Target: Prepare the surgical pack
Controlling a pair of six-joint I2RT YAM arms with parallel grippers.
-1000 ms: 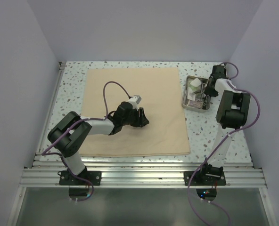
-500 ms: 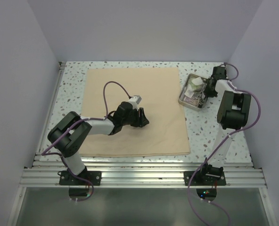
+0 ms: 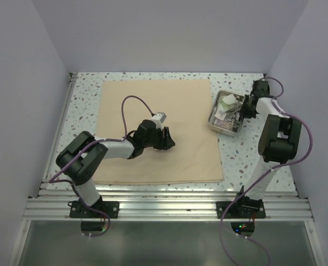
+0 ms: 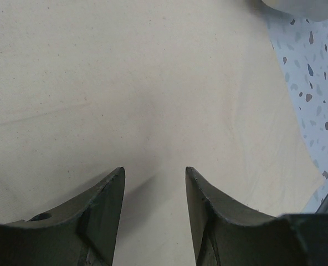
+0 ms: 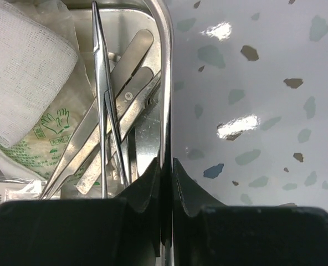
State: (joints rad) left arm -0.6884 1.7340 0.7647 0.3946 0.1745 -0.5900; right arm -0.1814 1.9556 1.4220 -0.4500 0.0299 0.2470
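Observation:
The tan cloth (image 3: 153, 127) of the surgical pack lies flat as a square sheet on the table. My left gripper (image 3: 169, 139) hovers low over its middle, open and holding nothing; the left wrist view shows only bare cloth (image 4: 153, 83) between its fingers (image 4: 106, 194). At the cloth's right edge sits the steel tray (image 3: 213, 118) holding forceps (image 5: 106, 111), gauze (image 5: 25, 61) and a glove packet (image 5: 47, 138). My right gripper (image 3: 242, 108) is shut on the tray's right rim (image 5: 165, 83), one finger inside the wall and one outside.
Speckled table top (image 3: 247, 155) lies around the cloth and tray. Grey walls close in on the left, back and right. A metal rail (image 3: 164, 208) runs along the near edge.
My right gripper closed on the tray's rim, and the tray slid left and turned, now touching the cloth's right edge. The left arm stayed still.

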